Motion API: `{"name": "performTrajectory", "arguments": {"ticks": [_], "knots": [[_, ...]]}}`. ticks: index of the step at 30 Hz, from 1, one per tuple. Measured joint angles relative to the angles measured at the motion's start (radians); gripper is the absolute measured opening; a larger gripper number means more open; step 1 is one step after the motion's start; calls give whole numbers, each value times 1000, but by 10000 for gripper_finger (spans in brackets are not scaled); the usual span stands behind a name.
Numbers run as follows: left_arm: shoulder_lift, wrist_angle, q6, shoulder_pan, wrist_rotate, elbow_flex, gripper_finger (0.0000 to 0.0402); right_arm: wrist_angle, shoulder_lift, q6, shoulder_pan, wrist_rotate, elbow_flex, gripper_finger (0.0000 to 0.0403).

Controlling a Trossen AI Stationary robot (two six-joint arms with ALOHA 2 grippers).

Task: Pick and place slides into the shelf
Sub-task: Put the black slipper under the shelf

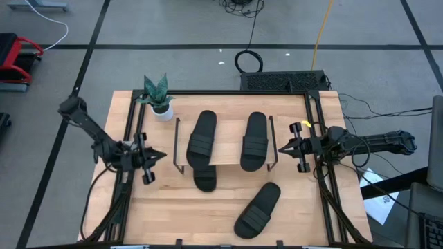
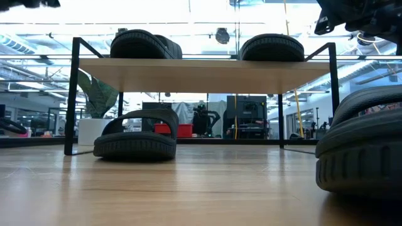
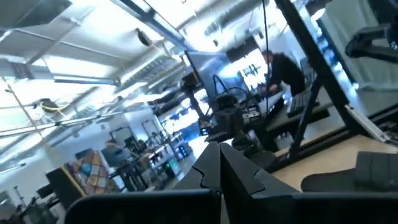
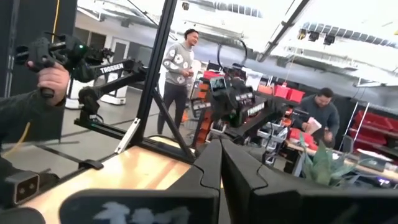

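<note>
You see even, bright overhead light on the table (image 1: 228, 207). In the low view, ceiling lamps glare along the top and the near slide (image 2: 361, 147) at right is blurred.

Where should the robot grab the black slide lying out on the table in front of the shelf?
Probably by the edges of the slide, just behind its wide strap, coming straight down. It lies flat and slanted, so the fingers should turn to pinch across the narrow sole. The right gripper is nearer.
</note>
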Motion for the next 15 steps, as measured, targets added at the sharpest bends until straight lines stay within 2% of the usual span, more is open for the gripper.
{"name": "performTrajectory", "arguments": {"ticks": [4, 7, 12, 15], "knots": [[-91, -3, -29, 10, 141, -91, 0, -4, 4, -44, 0, 0, 0, 0], [-135, -82, -83, 7, 155, -100, 0, -23, 8, -57, 0, 0, 0, 0], [-191, -485, -236, -20, 172, -44, 0, -30, 8, -53, 0, 0, 0, 0], [-214, -683, -377, -30, 258, -11, 0, -48, 8, -52, 0, 0, 0, 0]]}}
